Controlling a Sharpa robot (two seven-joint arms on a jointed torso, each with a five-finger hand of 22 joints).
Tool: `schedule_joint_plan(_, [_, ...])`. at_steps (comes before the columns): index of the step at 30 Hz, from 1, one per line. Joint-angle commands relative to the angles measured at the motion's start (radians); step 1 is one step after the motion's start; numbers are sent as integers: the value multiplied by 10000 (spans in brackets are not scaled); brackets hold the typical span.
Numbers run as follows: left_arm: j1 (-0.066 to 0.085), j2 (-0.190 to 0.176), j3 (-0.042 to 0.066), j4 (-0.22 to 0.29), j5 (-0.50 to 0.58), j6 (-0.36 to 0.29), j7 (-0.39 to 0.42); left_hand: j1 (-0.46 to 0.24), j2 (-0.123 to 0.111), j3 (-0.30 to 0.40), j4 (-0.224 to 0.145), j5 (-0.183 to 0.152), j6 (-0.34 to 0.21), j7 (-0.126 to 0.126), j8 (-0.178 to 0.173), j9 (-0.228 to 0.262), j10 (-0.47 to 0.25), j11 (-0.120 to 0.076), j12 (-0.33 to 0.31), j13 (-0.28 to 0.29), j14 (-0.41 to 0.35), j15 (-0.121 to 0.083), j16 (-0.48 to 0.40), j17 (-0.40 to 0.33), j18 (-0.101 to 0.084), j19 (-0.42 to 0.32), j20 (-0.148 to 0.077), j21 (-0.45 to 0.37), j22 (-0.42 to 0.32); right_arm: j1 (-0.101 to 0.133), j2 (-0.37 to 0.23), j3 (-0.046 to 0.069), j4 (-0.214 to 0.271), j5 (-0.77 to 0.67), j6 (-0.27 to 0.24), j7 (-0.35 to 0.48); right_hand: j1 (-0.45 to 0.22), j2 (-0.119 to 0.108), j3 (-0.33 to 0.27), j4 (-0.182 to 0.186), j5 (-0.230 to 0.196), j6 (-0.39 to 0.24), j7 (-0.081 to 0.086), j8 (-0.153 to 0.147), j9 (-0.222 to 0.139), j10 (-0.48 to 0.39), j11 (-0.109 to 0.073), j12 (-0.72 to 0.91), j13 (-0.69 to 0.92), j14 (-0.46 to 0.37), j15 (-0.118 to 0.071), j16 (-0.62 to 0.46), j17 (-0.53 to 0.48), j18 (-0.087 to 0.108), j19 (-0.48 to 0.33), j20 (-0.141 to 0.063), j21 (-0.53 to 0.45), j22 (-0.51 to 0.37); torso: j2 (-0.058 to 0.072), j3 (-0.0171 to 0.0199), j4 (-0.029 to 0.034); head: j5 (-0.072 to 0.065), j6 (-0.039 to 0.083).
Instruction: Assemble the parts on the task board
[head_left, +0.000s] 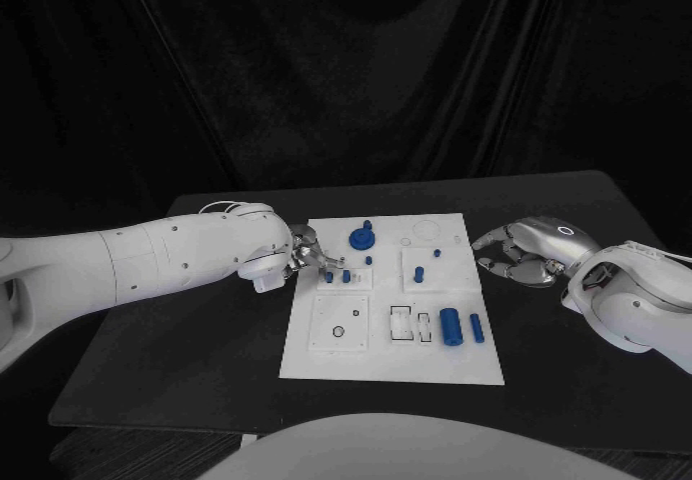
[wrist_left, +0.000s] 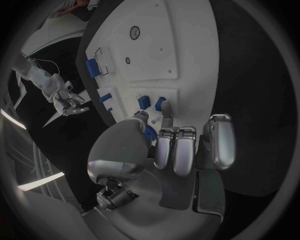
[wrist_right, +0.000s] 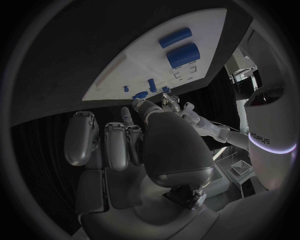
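The white task board (head_left: 320, 350) lies mid-table. A blue gear-like part (head_left: 361, 238) stands near its far edge, with small blue pegs (head_left: 420, 272) around the middle. A large blue cylinder (head_left: 451, 326) and a thinner one (head_left: 477, 328) lie at the near right. My left hand (head_left: 303, 256) is at the board's left edge, beside two short pegs (head_left: 338, 276). In the left wrist view, a small blue part (wrist_left: 150, 133) stands on the board beyond the thumb and a finger. My right hand (head_left: 522, 250) hovers off the board's right edge, its fingers curled in on nothing.
The black table (head_left: 173, 370) reaches well beyond the board on every side. Recesses and a small ring (head_left: 338, 331) mark the board's near left. The right wrist view shows the two cylinders (wrist_right: 181, 52) and my left hand (wrist_right: 178, 107) across the board.
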Motion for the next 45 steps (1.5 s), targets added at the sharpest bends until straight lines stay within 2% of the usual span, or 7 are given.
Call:
schedule_joint_plan(1, [0,-118,10,183,-493,-954,621,118,-45,-104,-20,106,-41,-18,109,73,1028,-85,27,2626,1038,-99,27,2634,10,98,-40,61,1914,-23,-59,8,42,-24,-66,-134,-16,-41,82,-20,32,70,-1,-71,-21,-17,81,-51,827,502,97,-47,180,76,-30,6,-40,1699,-2,0,1,-46,2])
schedule_joint_plan(13, [1200,-520,18,684,-1118,-2762,4124,1677,-256,-1226,-151,-746,-2266,602,295,578,678,439,-231,2367,-489,378,-818,1272,289,-1205,264,-1475,1459,26,-234,10,209,9,-359,-136,-27,-50,85,-21,31,71,1,-73,-24,-3,82,-40,850,508,97,-32,206,70,-18,7,-13,1707,6,-13,-1,-23,2])
schedule_joint_plan(15, [1322,-342,16,486,-1513,-2741,5518,3194,-101,-865,-634,-832,-3778,867,-184,-21,-3245,704,-3223,-81,-4016,621,-2995,-1317,391,-2239,505,-2366,1222,28,-165,10,158,63,-364,-103,-28,-52,86,-22,31,72,1,-73,-25,-5,82,-41,846,511,97,-25,219,69,-18,7,-12,1708,-5,-16,-12,-6,2])
schedule_joint_plan(19, [1135,-3,13,113,-4169,-2942,7199,4295,-419,-405,-493,-1007,-4061,487,-1045,-2376,-9794,632,-9715,-4526,-5989,635,-5010,-3784,646,-3265,643,-3555,875,0,-98,10,83,109,-381,-12,-29,-52,88,-22,33,73,0,-73,-25,4,83,-34,861,513,98,-21,225,65,-10,7,6,1713,-18,-16,-18,-74,2])
schedule_joint_plan(23, [760,331,12,-219,-5963,-2941,7791,5039,-756,38,-276,-907,-2637,-451,-2191,-5124,-8548,-366,-11754,-7598,-3057,-59,-3911,-2969,375,-1171,516,-1985,1366,-18,-113,9,48,125,-367,22,-29,-52,89,-23,34,74,0,-72,-25,11,83,-28,873,514,98,-20,229,65,-10,7,6,1713,-15,6,-17,-168,2])
schedule_joint_plan(28, [310,733,12,-683,-6840,-2753,7807,5162,-893,158,-680,-860,-2428,-283,-2506,-6528,-8576,-131,-12648,-9050,-2752,43,-3952,-3316,255,-580,402,-1489,1580,-27,-143,9,45,133,-340,37,-29,-52,89,-23,34,74,0,-72,-25,11,83,-28,873,514,98,-20,229,65,-10,7,6,1713,-14,26,0,-154,2])
schedule_joint_plan(45, [-157,1139,13,-1251,-7284,-2781,7026,4874,-934,261,-913,-669,-1454,-66,-2351,-7480,-7313,139,-12325,-9582,-2827,55,-3860,-3983,220,-359,317,-1312,1638,-86,-67,9,-6,137,-261,83,-30,-54,106,-31,46,83,-1,-71,-27,9,88,-30,866,516,100,-18,229,66,-8,8,5,1713,38,-39,8,-98,2])
